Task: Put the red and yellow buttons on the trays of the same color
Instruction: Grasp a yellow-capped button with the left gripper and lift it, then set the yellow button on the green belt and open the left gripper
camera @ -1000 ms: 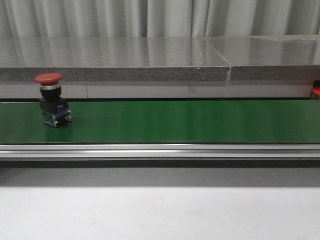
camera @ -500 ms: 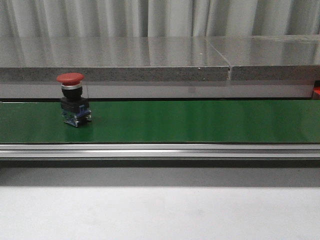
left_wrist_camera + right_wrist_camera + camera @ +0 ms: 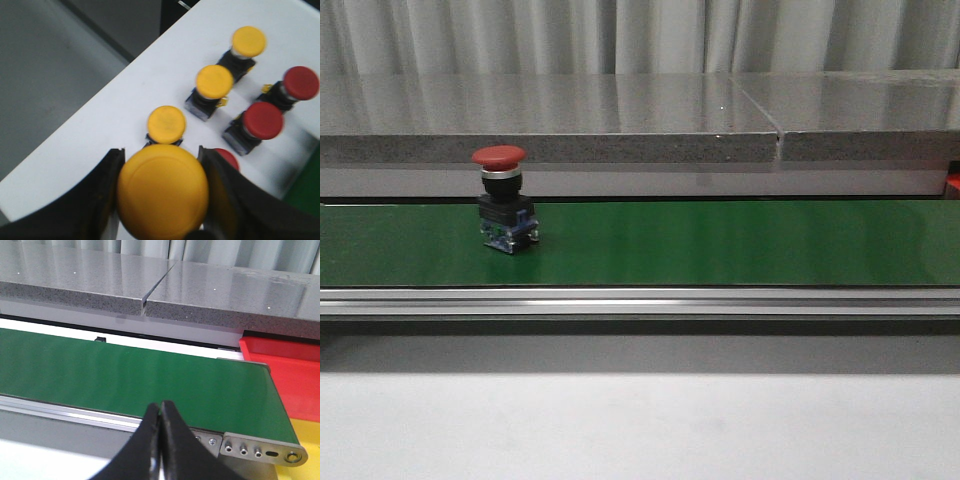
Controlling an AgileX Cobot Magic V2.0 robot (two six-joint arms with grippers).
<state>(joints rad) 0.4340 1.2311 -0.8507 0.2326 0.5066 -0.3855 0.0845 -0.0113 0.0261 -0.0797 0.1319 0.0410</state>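
Front view shows a red button [image 3: 503, 206] standing upright on the green conveyor belt [image 3: 720, 243], toward its left part, cap up. Beyond the belt runs a grey stone ledge [image 3: 620, 120].

At the left wrist, the left gripper [image 3: 162, 195] is clamped on a large yellow button [image 3: 163, 190], above a white table [image 3: 100, 150] holding more yellow and red buttons.

At the right wrist, the right gripper [image 3: 160, 412] has its fingers pressed together, empty, near the belt's end, beside a red tray [image 3: 285, 372] and a yellow tray [image 3: 310, 450].
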